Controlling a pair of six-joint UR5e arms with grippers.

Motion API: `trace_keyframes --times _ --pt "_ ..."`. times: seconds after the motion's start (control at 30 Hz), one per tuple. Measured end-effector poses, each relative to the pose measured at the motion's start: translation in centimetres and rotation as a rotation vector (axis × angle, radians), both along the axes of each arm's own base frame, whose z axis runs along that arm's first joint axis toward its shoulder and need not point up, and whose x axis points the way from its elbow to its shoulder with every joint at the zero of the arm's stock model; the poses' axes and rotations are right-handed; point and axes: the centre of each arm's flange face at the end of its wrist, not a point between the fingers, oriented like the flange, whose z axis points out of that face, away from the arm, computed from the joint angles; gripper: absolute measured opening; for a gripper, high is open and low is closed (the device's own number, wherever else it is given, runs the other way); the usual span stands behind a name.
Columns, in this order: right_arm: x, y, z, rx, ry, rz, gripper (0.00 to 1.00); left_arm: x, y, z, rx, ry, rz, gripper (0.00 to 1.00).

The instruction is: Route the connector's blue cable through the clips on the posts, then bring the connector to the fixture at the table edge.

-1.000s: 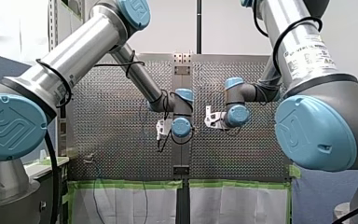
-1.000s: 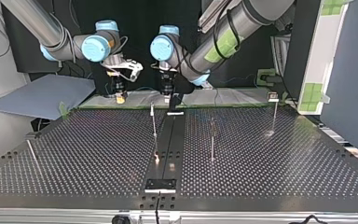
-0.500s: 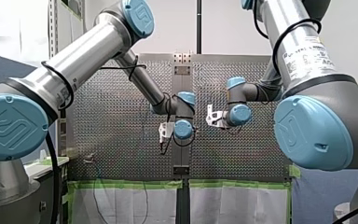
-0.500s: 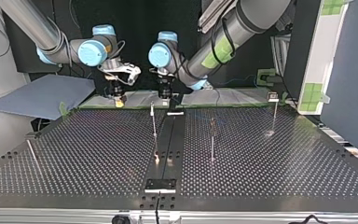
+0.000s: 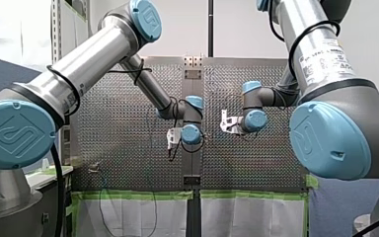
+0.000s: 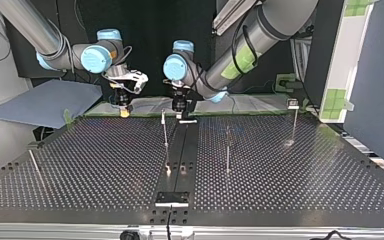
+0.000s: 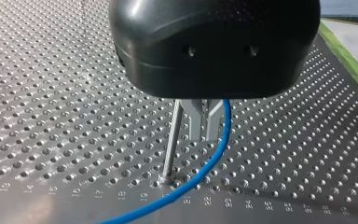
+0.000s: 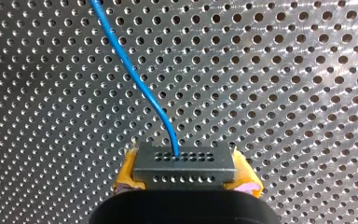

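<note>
Clamping the connector (image 8: 185, 161), right hand (image 8: 186, 176) hides its base.

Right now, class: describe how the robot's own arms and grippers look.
Both my left arm and my right arm are silver tubes with embossed light-blue joint caps and black cables. The right bears a printed label, the left green tape. A rounded black housing covers my left gripper; my right gripper has yellow pads.
</note>
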Motion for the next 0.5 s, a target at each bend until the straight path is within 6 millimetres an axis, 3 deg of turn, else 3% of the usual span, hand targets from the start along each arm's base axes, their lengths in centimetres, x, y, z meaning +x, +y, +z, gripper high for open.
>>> trace_keyframes --times 0.17,0.5 --pt "0.0 -0.1 0.1 -0.002 0.0 0.001 0.0 0.2 0.0 0.1 0.001 0.007 -0.01 0.0" --pt "0.0 -0.1 0.1 -0.002 0.002 0.001 0.0 1.0 -0.2 -1.7 -0.013 0.028 -0.016 0.0"
